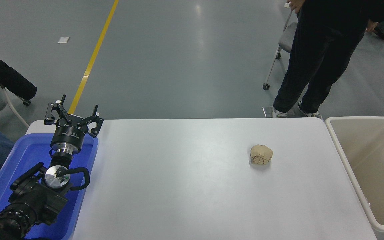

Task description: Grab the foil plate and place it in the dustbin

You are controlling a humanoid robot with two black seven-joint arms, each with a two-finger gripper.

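The beige dustbin (342, 146) stands at the table's right end, its visible inside bare. The foil plate does not show anywhere in view. My left gripper (73, 113) is parked at the lower left, above the far end of the blue tub, with its fingers spread open and nothing in them. My right arm and gripper are out of view.
A tan crumpled paper ball (261, 154) lies on the white table (178, 180), right of centre. A blue plastic tub (22, 160) sits under my left arm. A person in dark clothes (318, 56) stands just beyond the table's far right corner. A seated person's legs (2, 78) are at the far left.
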